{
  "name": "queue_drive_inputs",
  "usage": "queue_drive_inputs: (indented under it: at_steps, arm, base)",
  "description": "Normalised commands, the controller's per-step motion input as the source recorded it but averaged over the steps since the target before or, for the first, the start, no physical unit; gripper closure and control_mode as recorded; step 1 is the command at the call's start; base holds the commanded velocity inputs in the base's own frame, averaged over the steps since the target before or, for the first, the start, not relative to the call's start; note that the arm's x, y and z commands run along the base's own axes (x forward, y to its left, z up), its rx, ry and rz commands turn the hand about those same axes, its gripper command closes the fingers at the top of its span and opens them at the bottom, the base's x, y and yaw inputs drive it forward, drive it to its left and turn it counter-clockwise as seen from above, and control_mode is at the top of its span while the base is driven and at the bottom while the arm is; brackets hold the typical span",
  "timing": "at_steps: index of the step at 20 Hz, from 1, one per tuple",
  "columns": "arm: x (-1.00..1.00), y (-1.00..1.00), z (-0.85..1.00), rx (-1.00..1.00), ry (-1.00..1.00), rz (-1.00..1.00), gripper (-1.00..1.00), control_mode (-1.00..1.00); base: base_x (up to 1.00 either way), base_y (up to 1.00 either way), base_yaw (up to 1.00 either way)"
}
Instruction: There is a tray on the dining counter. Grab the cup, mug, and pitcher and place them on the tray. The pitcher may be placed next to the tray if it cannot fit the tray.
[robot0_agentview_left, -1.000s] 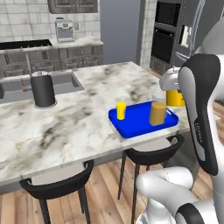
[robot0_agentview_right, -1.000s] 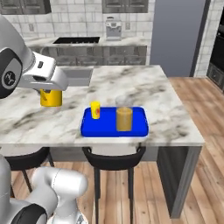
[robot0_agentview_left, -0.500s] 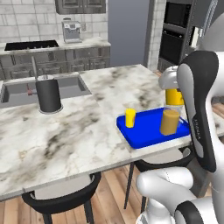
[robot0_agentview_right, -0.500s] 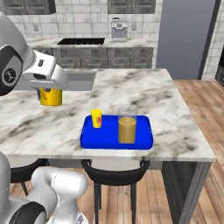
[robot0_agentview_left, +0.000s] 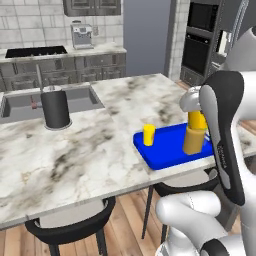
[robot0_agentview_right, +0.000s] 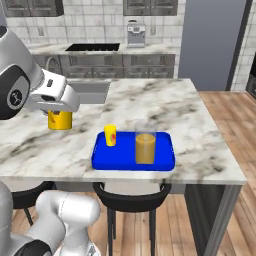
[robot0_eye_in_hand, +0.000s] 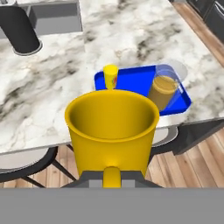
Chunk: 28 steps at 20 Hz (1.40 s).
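My gripper is shut on the squat golden mug, holding it upright in the air. From the hand view the mug looms large in front, its handle toward the hand. The blue tray lies on the dining counter near its front edge. On the tray stand the slim yellow cup and the glass pitcher with orange liquid. In the left base view my arm partly hides the mug, just above the pitcher, with the cup on the tray.
A black canister stands by the inset sink on the far side of the counter. Black stools sit under the front edge. A coffee machine stands on the back worktop.
The whole picture has shifted in both base views, so the base has driven closer to the counter. The mug stays in my shut gripper; cup and pitcher stay on the tray.
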Motion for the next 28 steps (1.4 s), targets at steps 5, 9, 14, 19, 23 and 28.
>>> queue_drive_inputs:
  at_steps: [5,9,14,19,23,28]
  arm:
    - [0.03,0.0,-0.68,0.0,-0.03,0.0,1.0,-1.0]
    - [0.2,0.0,-0.49,0.0,-0.01,0.0,1.0,-1.0]
    - [0.35,0.0,-0.39,0.0,0.0,-0.01,1.0,-1.0]
    - [0.35,0.0,-0.36,0.0,0.0,-0.02,1.0,-1.0]
    - [0.32,0.0,-0.38,0.0,-0.01,-0.04,1.0,-1.0]
    - [0.32,-0.03,-0.29,0.0,-0.03,-0.04,1.0,-1.0]
  base:
    - [0.0,0.0,0.0]
    - [0.0,0.0,0.0]
    - [0.0,0.0,0.0]
    - [0.0,0.0,0.0]
    - [0.0,0.0,0.0]
    - [0.0,0.0,0.0]
